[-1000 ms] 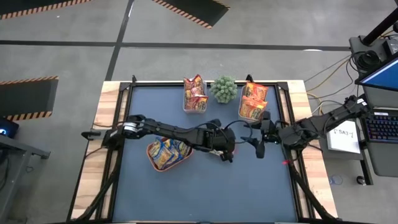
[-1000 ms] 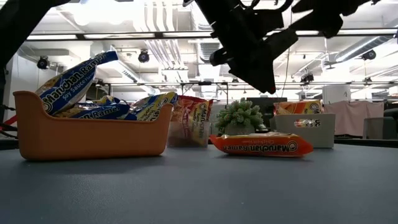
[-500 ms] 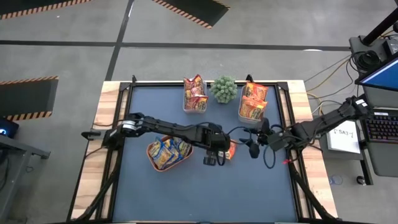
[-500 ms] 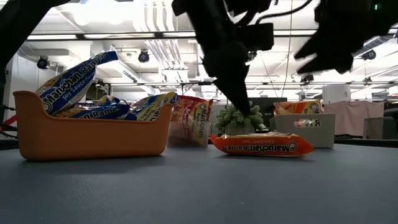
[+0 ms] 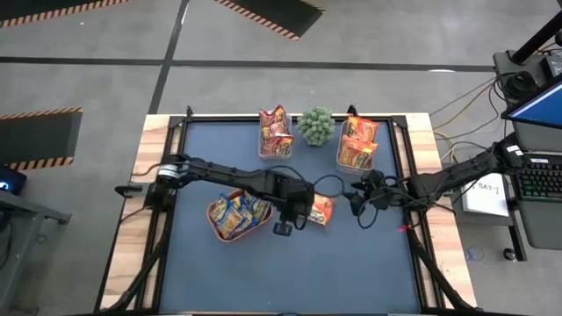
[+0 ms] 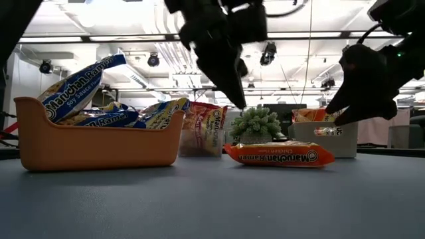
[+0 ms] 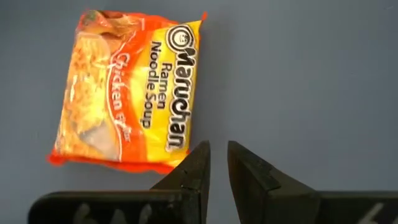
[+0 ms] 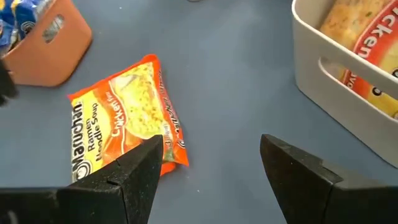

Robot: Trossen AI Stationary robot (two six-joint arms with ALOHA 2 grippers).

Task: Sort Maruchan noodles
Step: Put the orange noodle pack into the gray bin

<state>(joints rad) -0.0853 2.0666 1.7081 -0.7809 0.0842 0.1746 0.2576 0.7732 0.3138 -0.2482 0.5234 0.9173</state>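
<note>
My left jaws [image 7: 217, 171] are hanging nearly shut, holding nothing, just beside the orange chicken noodle packet [image 7: 127, 93] lying flat on the tabletop [image 5: 351, 263]. My right jaws [image 8: 208, 165] are hovering wide and empty at the packet's other side.

A robotics lab or industrial test hall is shown — not a home. A bare grey concrete floor [image 5: 79, 88] is seen around the worktop [image 5: 290, 263], marked with black-and-orange hazard stripes [image 5: 263, 13]. Beside the worktop, a keyboard [image 5: 537, 186] and a laptop screen [image 5: 537, 110] are set on a side desk, with cables [image 5: 457, 110] trailed across the floor. Beyond the worktop, exposed ceiling ducts [image 6: 166, 46], strip lights [image 6: 99, 38] and mounted cameras [image 6: 45, 66] are visible.
</note>
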